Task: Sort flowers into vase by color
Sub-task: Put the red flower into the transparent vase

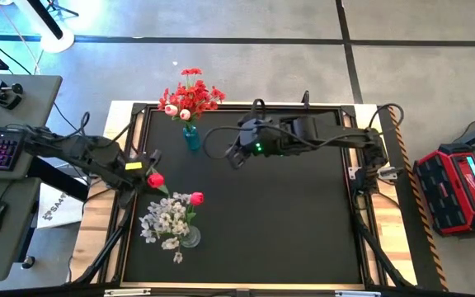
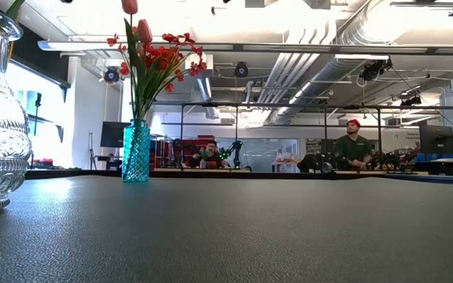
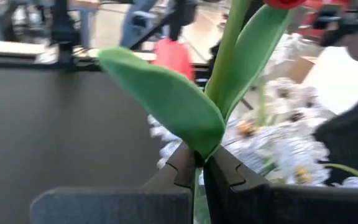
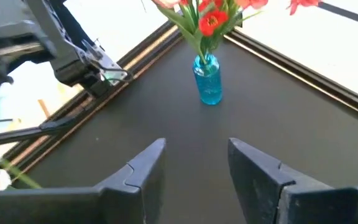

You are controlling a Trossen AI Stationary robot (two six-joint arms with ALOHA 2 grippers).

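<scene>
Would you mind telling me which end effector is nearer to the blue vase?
The right. The right end effector hangs open just beside the blue vase. The left end effector, shut on a red tulip, is farther off, nearer the clear vase.

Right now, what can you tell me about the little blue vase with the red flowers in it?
The blue vase is a small bottle of see-through turquoise glass with a bumpy pattern, a narrow neck and a wider body. It stands upright on the dark table, near its far edge. Green stems rise out of its neck and spread into red flowers with a few pale pink tulip buds among them. Nothing else touches it: the right gripper hangs open above the table beside it, empty and apart from it.
</scene>
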